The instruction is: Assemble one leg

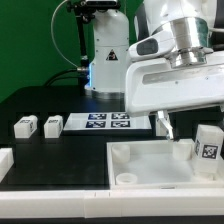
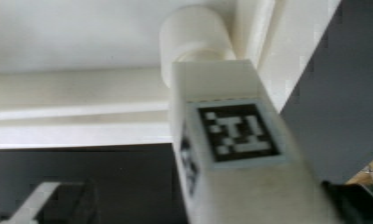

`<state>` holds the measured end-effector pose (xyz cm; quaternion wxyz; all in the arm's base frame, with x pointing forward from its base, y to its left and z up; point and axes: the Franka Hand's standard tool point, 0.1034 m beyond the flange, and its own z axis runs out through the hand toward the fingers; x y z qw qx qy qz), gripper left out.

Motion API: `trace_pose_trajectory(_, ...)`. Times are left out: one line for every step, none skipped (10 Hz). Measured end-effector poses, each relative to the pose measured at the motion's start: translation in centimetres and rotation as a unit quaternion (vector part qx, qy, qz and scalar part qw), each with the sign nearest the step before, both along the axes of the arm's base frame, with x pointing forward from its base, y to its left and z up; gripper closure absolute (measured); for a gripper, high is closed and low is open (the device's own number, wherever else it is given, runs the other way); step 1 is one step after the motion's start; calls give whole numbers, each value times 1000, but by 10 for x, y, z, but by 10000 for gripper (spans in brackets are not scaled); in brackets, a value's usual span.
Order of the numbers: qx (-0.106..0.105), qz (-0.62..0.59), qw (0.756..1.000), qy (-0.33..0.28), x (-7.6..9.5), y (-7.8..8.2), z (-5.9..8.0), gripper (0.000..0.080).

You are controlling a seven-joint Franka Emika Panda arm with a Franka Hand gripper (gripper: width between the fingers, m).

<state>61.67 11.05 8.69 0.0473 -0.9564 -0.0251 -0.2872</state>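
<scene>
Wrist view: small white plastic tagged leg (image 2: 227, 135) standing in the big white square tray's corner hole; I cannot tell if the gripper (image 1: 166, 129) jaws hold it. Next, turn the leg in its corner hole (image 1: 127, 178)

small white tagged leg (image 1: 107, 122) spotted near the gripper (image 1: 166, 130) | big white tray (image 1: 155, 165) laid just below it | black table (image 1: 60, 155) seen underneath both

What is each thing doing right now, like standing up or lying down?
Gripper: low over the tray, open or shut unclear.
Leg by gripper: upright at the tray's near right corner, grip unclear.
Leg on the exterior view's right: upright, the same leg, between the gripper's fingers.
Two legs on the exterior view's left: loose on the table, apart.
Tray: flat, near corner socket empty.
</scene>
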Motion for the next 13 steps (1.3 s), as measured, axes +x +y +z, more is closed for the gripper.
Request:
trace_pose_trajectory(0, 0, 1000, 0, 0, 0, 0, 157)
trace_pose_trajectory(0, 0, 1000, 0, 0, 0, 0, 152)
trace_pose_trajectory(0, 0, 1000, 0, 0, 0, 0, 152)
trace_pose_trajectory(0, 0, 1000, 0, 0, 0, 0, 150)
trace_pose_trajectory(0, 0, 1000, 0, 0, 0, 0, 150)
trace_pose_trajectory(0, 0, 1000, 0, 0, 0, 0, 150)
trace_pose_trajectory(0, 0, 1000, 0, 0, 0, 0, 150)
trace_pose_trajectory(5, -6, 1000, 12, -1, 2, -2, 150)
trace_pose_trajectory(22, -21, 998, 60, 3, 13, -2, 150)
trace_pose_trajectory(24, -25, 998, 56, 12, 11, 2, 150)
trace_pose_trajectory(26, -25, 995, 93, 10, 9, -5, 150)
trace_pose_trajectory(27, -24, 993, 114, 8, 9, -7, 150)
trace_pose_trajectory(27, -24, 993, 114, 8, 9, -7, 150)
